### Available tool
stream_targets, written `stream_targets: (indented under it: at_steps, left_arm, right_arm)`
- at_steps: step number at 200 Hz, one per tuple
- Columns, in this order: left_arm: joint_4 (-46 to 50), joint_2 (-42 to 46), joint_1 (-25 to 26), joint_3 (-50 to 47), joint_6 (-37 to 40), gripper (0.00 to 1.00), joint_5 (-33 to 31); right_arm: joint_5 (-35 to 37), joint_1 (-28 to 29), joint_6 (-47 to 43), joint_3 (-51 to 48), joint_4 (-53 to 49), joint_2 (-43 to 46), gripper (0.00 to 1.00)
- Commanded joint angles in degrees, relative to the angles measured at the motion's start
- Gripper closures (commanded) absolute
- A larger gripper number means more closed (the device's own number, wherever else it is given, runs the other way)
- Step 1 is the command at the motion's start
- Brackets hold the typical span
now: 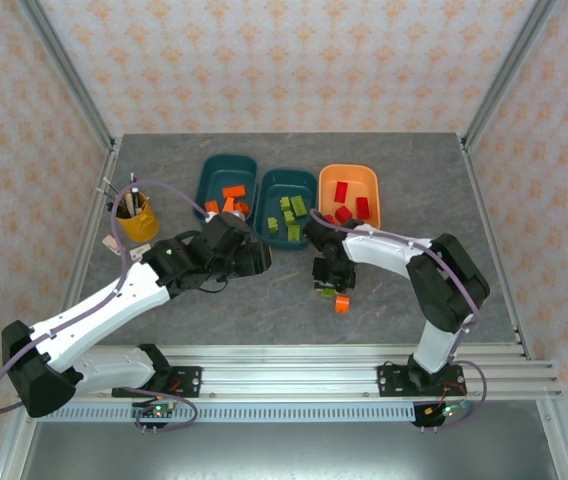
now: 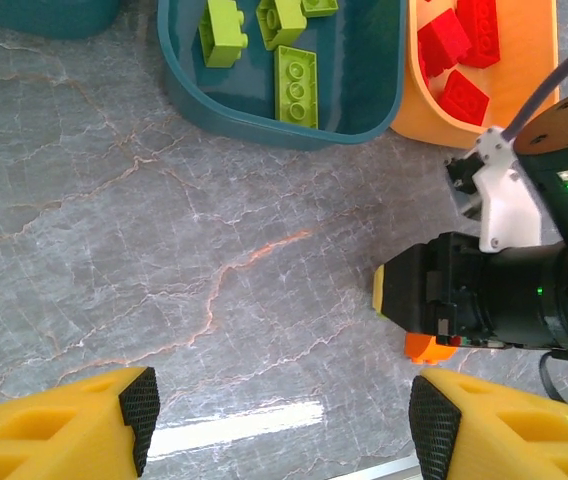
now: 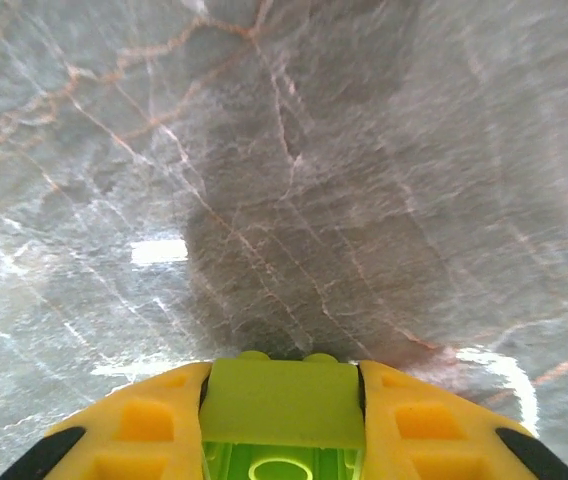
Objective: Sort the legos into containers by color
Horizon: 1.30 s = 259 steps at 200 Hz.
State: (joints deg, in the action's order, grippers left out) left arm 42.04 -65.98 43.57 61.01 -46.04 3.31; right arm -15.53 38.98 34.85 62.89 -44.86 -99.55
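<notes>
My right gripper (image 1: 326, 285) is shut on a lime green lego (image 3: 281, 403), held between its yellow fingers (image 3: 139, 425) just above the table. An orange lego (image 1: 342, 303) lies on the table right beside it, partly hidden by the gripper in the left wrist view (image 2: 427, 347). My left gripper (image 2: 282, 420) hangs open over bare table, nothing between its pads. At the back stand three tubs: a teal tub (image 1: 212, 172) with orange legos, a middle teal tub (image 1: 272, 236) with green legos (image 2: 295, 85), and an orange tub (image 1: 349, 173) with red legos (image 2: 462, 96).
A small yellow cup with pens (image 1: 137, 219) stands at the left of the table, close behind my left arm. The right arm's black wrist (image 2: 504, 290) is near my left gripper's right finger. The aluminium rail (image 1: 284, 365) runs along the near edge.
</notes>
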Motion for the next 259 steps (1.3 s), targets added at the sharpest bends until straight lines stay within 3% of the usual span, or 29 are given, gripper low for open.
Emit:
stream_targets:
  at_steps: [1,37,92,145,197,215,259]
  left_arm:
    - [2.02,1.60,0.08,2.38,0.08,0.27,-3.45]
    - [3.14,1.67,-5.70,5.40,-0.19,0.25,-1.43]
    - [0.39,-1.44,-16.07,7.98,0.42,0.24,2.55]
    - [-1.02,-4.10,-17.02,8.72,0.16,0.24,2.09]
    - [-0.32,-3.62,-17.00,8.55,0.12,0.24,2.75]
    - [-0.23,-3.31,-16.98,8.42,-0.10,0.24,2.99]
    - [-0.29,-3.13,-16.94,7.63,0.23,0.23,4.71]
  right_arm:
    - [6.21,0.57,-2.10,5.75,-3.53,5.49,0.74]
    - [8.08,0.66,-5.73,17.85,-5.50,3.68,0.75]
    - [6.28,-0.98,-8.52,39.12,-2.11,-13.52,0.76]
    - [4.36,-2.63,-9.41,60.93,-4.74,-31.79,0.76]
    - [2.14,-3.98,-8.11,75.88,-8.53,-44.59,0.74]
    - [0.81,-4.00,-7.28,77.81,-9.19,-46.73,0.70]
    - [-0.07,-4.00,-6.37,77.77,-8.40,-45.38,0.49]
